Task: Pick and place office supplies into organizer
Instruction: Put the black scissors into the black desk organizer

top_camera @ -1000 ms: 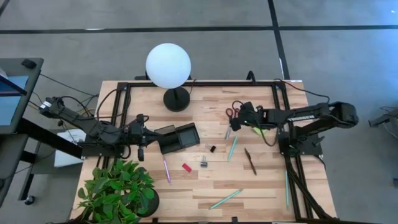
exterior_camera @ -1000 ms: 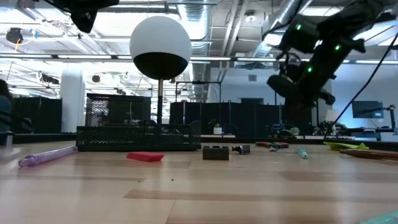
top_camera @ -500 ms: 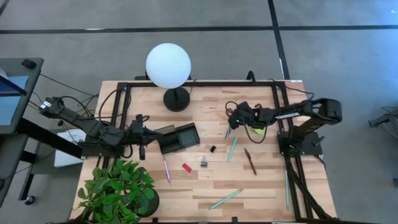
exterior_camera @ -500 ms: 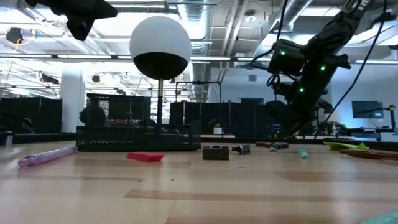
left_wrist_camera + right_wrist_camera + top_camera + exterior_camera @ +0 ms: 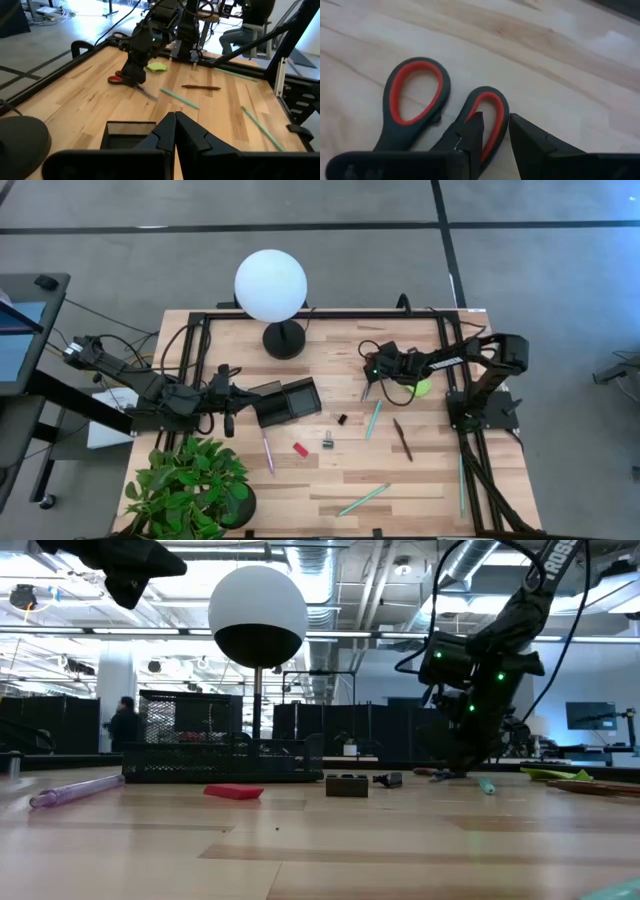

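At the left of the high view your left gripper (image 5: 247, 393) waits with its fingers together, just beside the black organizer (image 5: 290, 400) at centre frame. Below and right of it the purple pen (image 5: 268, 452), red block (image 5: 300, 448) and black clips (image 5: 341, 419) lie on the worktop (image 5: 330, 480). Right of centre, your right gripper (image 5: 492, 130) is down at the red-handled scissors (image 5: 437, 112), fingers slightly apart astride one handle loop. The lime-green pad (image 5: 421, 388) lies just right of it.

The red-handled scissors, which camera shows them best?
The right wrist view: the red-handled scissors fill it, right claw at one loop. The left wrist view shows them small; the high and low views mostly hide them behind the arm.
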`<act>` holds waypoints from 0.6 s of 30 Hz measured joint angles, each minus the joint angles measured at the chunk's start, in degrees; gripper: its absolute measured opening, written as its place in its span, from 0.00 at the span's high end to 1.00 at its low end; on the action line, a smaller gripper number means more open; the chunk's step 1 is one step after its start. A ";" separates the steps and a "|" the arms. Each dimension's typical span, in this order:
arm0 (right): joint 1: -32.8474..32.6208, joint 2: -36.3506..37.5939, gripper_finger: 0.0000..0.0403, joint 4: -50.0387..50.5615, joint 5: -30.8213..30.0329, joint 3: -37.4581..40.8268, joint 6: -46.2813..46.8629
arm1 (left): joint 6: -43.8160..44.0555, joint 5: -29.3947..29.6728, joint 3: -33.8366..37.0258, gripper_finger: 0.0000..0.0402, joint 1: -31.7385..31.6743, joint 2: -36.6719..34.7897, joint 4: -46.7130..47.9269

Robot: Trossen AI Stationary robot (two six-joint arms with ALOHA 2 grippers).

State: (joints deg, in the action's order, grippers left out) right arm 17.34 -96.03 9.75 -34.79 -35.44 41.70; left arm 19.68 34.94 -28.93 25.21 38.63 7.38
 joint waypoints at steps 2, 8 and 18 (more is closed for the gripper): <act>0.02 -0.63 0.77 -1.58 -0.24 -0.02 0.01 | 0.32 0.09 0.00 1.00 -0.01 0.02 0.25; 0.11 -0.68 0.77 -2.25 -1.10 0.00 0.08 | 1.22 0.37 0.00 1.00 0.00 0.00 1.42; 1.02 -0.72 0.96 -2.62 -0.45 0.04 5.42 | 1.25 0.41 0.00 1.00 0.00 0.02 1.40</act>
State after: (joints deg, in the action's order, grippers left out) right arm 18.36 -96.75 7.12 -35.24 -35.40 47.12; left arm 20.93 35.35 -28.93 25.21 38.65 8.78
